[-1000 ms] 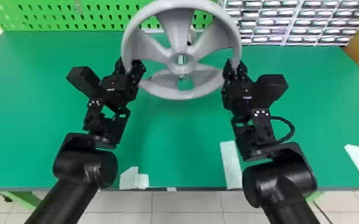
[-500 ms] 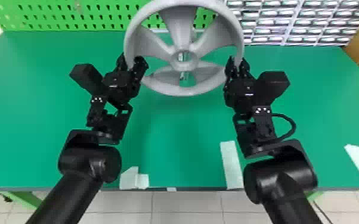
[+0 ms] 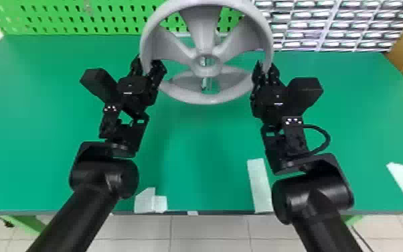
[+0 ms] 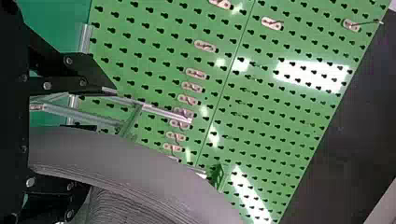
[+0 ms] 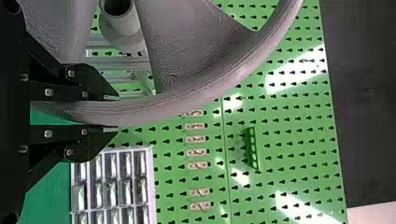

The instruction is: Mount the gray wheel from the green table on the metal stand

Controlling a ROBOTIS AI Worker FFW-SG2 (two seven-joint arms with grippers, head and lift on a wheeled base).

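One gray wheel (image 3: 205,28): left pincer (image 3: 147,62) mostly closed, straddling rim (image 3: 207,99); right pincer (image 3: 265,65) closed, gripping rim.

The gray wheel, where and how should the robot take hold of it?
I'd grip its rim at two opposite sides, coming from the near side: left gripper on the left, right gripper on the right, one finger inside, one outside. The rim is a narrow band, and gaps between spokes leave room for the inner fingers; the hub would be free.

Held both arms (image 3: 83,204) fwd, had L end effector (image 3: 147,63) w/ fingers apart, R end effector (image 3: 265,66) clamped tighter.
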